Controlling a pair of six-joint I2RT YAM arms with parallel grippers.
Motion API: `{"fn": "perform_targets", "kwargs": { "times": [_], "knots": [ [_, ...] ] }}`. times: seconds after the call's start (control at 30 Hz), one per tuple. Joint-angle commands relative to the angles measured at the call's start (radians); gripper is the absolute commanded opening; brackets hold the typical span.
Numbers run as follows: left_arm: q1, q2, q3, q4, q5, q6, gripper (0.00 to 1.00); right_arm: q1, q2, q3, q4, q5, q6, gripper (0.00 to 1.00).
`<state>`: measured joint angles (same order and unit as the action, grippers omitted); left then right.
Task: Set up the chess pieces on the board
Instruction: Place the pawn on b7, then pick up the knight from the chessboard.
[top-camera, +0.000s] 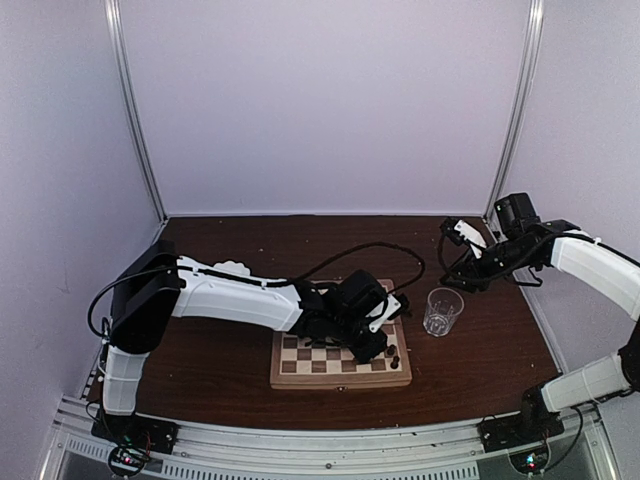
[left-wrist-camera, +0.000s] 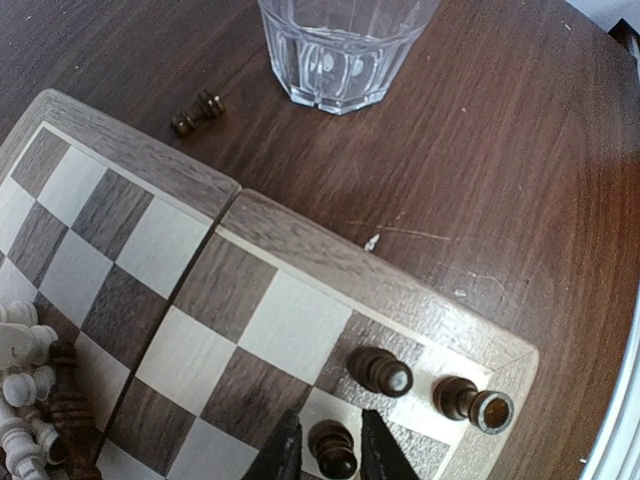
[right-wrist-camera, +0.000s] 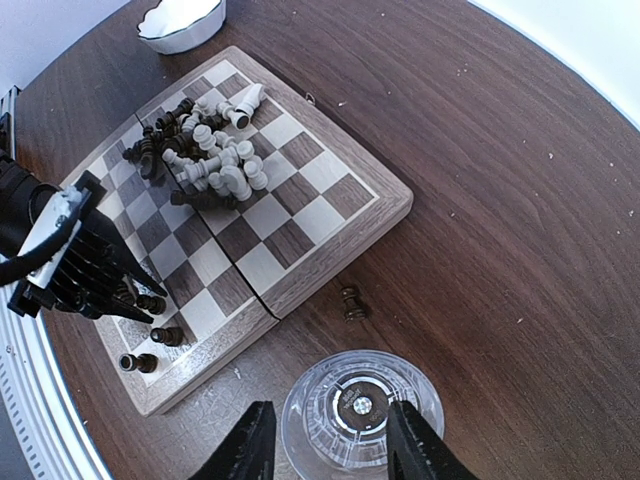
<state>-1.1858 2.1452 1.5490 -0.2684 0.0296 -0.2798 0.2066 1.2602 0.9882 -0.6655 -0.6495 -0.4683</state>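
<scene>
**DARK PIECE BEING SEATED AT BOARD'S NEAR RIGHT CORNER: RELEASE STAGE**

Left of the board (top-camera: 330, 381): left arm stretched low from its base across the tabletop (top-camera: 490, 355), wrist bent down over the board's near right corner.

Beyond the board's far left corner: white bowl (right-wrist-camera: 182, 22).

On the board's left half: loose heap of chess pieces (right-wrist-camera: 215, 160), cream and dark mixed, most lying flat.

At the board's near right corner: left tool (left-wrist-camera: 329, 430) parted only narrowly, fingers (left-wrist-camera: 283, 455) either side of an upright dark piece (left-wrist-camera: 335, 455). Sliver of gap visible on each side; judged standing free, not clamped.

Just beside it, toward the corner: two more dark pieces (left-wrist-camera: 380, 370) (left-wrist-camera: 470, 400), upright on separate squares.

Step judged: lining dark men along the board's right edge; early in the job.

Next move calls for: widening the tool, lifting straight up clear of the three standing men, then going to the heap.

Just off the board's right edge: one dark piece (left-wrist-camera: 196, 112) lying on the tabletop; past it, a clear glass (top-camera: 443, 311).

Right of the board: right arm folded and raised, right tool (right-wrist-camera: 335, 430) wide apart above the glass, holding nothing.
</scene>
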Motion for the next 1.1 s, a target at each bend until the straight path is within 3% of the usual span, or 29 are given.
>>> {"fn": "perform_targets", "kwargs": {
  "times": [0.0, 0.27, 0.53, 0.8, 1.07],
  "knots": [
    [-0.004, -0.006, -0.004, 0.023, -0.002, -0.004, 0.23, -0.004, 0.007, -0.003, 0.006, 0.005, -0.009, 0.4],
    [-0.005, -0.084, -0.03, 0.014, -0.007, -0.004, 0.28, -0.004, 0.007, -0.002, 0.004, 0.005, -0.01, 0.4],
    [0.002, -0.316, -0.249, 0.079, 0.026, 0.041, 0.42, -0.004, 0.005, -0.003, 0.0, -0.004, -0.021, 0.4],
    [0.087, -0.317, -0.371, 0.191, 0.311, -0.024, 0.43, -0.004, 0.003, -0.002, -0.009, -0.015, -0.029, 0.4],
    [0.096, -0.233, -0.377, 0.247, 0.327, -0.065, 0.42, -0.004, -0.004, -0.002, -0.012, -0.024, -0.032, 0.4]
  ]
}}
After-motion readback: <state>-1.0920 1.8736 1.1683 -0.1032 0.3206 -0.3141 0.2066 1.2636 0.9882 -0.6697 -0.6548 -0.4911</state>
